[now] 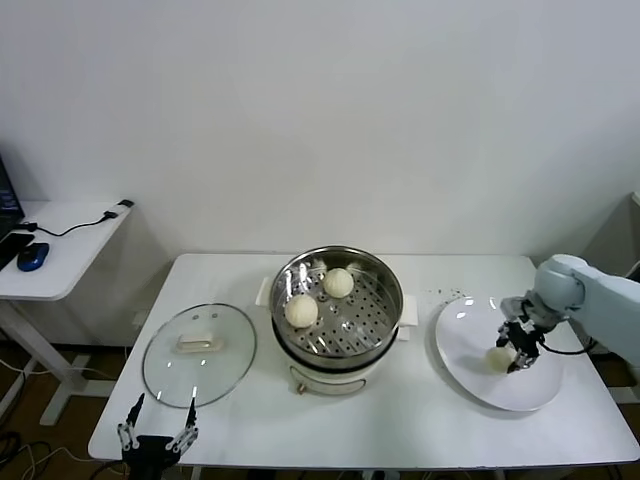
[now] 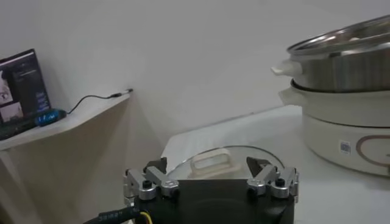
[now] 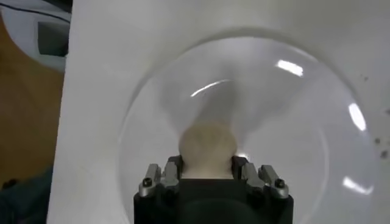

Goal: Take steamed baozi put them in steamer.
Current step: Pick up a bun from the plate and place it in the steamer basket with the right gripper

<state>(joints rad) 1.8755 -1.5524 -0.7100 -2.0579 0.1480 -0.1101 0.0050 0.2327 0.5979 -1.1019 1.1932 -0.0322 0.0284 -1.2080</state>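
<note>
The steamer (image 1: 393,300) stands at the table's middle with two baozi on its perforated tray, one at the back (image 1: 338,282) and one at the front left (image 1: 301,311). A third baozi (image 1: 496,359) lies on the white plate (image 1: 462,335) at the right. My right gripper (image 1: 517,352) is down on the plate, its fingers closed against both sides of this bun. The right wrist view shows the bun (image 3: 207,145) held between the fingers of the right gripper (image 3: 207,162) on the plate (image 3: 292,115). My left gripper (image 1: 157,432) is open and empty, parked above the table's front left edge.
The round glass lid (image 1: 198,355) lies flat on the table left of the steamer; it also shows in the left wrist view (image 2: 210,161), with the steamer (image 2: 341,67) beyond it. A side desk (image 1: 60,250) with a mouse and cable stands at the far left.
</note>
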